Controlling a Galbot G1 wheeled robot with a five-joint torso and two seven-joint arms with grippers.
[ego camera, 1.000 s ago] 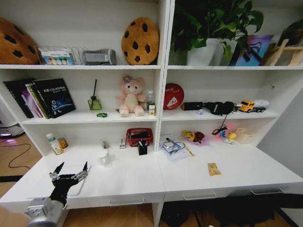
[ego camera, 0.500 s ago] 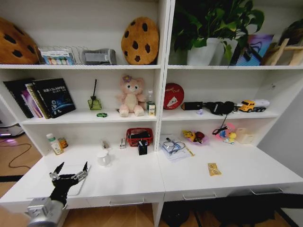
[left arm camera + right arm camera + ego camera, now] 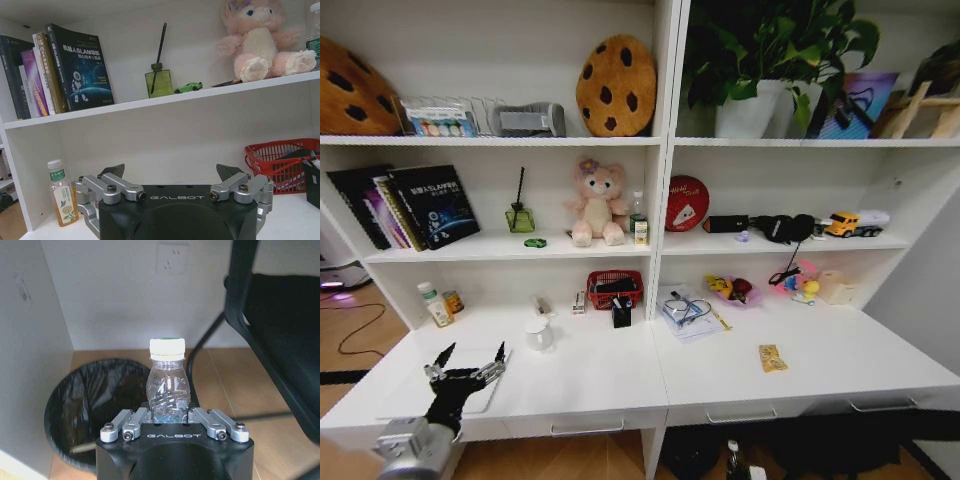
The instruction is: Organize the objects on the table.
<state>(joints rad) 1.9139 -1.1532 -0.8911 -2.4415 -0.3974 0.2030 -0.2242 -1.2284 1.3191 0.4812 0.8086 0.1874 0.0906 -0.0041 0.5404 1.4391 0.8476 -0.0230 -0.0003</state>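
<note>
My left gripper (image 3: 472,352) (image 3: 172,171) hangs open over the left end of the white table (image 3: 820,350), just above the slim silver laptop (image 3: 405,395) lying flat there. My right gripper (image 3: 170,415) is below table height, shut on a small clear bottle (image 3: 168,385) with a white cap; that bottle (image 3: 733,462) peeks in at the head view's bottom edge. A small yellow packet (image 3: 772,357) lies on the right half of the table. A pen (image 3: 719,320) rests beside some papers. A small green oval item (image 3: 535,243) sits on the shelf above.
A red mesh basket (image 3: 614,288) (image 3: 280,160) and a white mug (image 3: 539,334) stand mid-table, and a tea bottle (image 3: 438,305) (image 3: 61,192) at the back left. Under the held bottle are a black-lined bin (image 3: 85,410) and a black chair (image 3: 280,330).
The clear bottle has come into sight at the bottom edge of the head view, below the table front. The left gripper has not moved.
</note>
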